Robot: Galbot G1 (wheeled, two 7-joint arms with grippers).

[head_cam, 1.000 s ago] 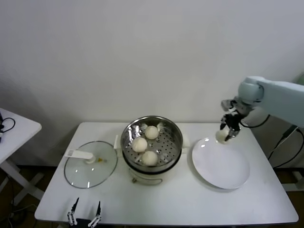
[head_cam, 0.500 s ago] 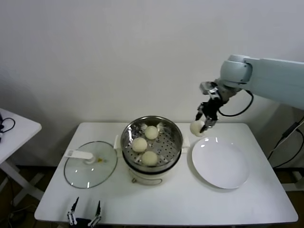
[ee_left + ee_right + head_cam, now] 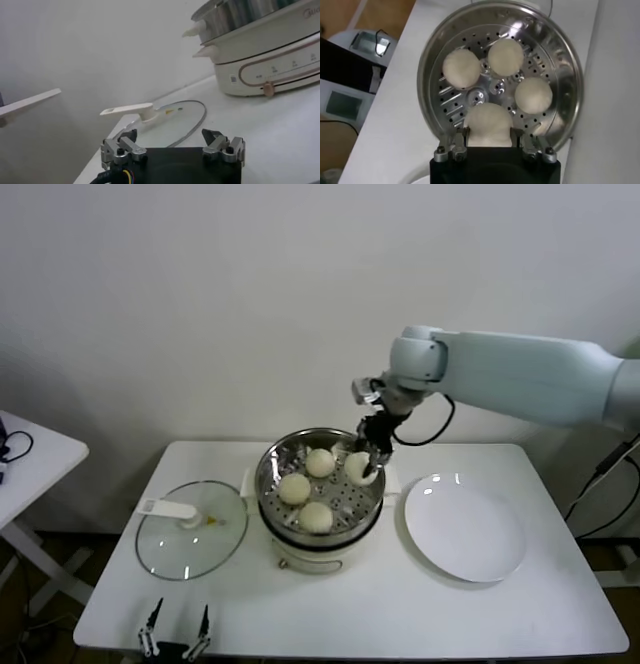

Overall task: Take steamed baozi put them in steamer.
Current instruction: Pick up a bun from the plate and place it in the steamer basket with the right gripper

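The shiny steel steamer (image 3: 371,487) sits on its cream pot body mid-table and holds three cream-white baozi (image 3: 319,462) (image 3: 294,488) (image 3: 315,516). My right gripper (image 3: 366,461) hangs over the steamer's right side, shut on another baozi (image 3: 359,468). In the right wrist view that held baozi (image 3: 488,124) sits between the fingers above the perforated floor (image 3: 479,94), with the other three baozi (image 3: 462,68) (image 3: 505,56) (image 3: 533,95) beyond it. My left gripper (image 3: 177,630) rests open at the table's front edge, nothing between its fingers (image 3: 124,146).
A glass lid with a white handle (image 3: 190,529) lies left of the pot. A flat white plate (image 3: 465,527) lies to the right, bare. A small white side table (image 3: 35,459) stands at the far left.
My right gripper has carried the baozi leftward from above the plate's far edge to over the steamer's right side. The left arm has not moved.
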